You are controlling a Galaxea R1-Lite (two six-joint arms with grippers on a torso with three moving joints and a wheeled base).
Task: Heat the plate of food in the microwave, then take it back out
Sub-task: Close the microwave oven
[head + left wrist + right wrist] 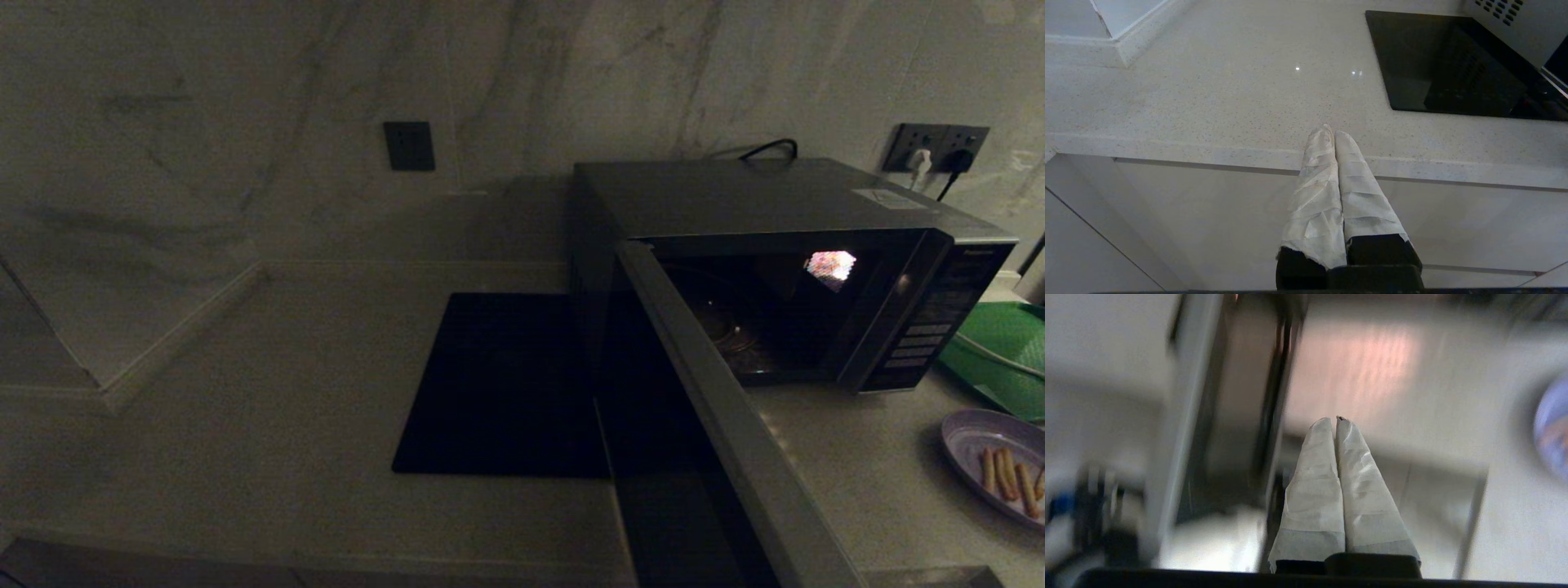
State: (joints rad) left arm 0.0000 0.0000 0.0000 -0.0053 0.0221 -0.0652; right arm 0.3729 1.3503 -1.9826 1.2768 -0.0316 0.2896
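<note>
Your bench (286, 392) spreads pale and speckled under everything. On it, toward your right, stands the microwave (775, 196), dark and boxy, with its door (718, 425) swung wide open toward you and the cavity lit by a small bright patch. Just left of the microwave lies a flat black mat (498, 384). A green tray (1008, 343) sits to the right of the button panel. The plate of food (992, 457) rests on the bench at the far right, in front of that tray and outside the microwave, with a few orange fries on it. Your left pincer (1331, 132) hangs by the bench's front edge, fingers pressed together and empty. Your right pincer (1333, 420) is likewise pressed together, holding nothing, near the open door's edge; the plate (1553, 433) shows off to its side.
</note>
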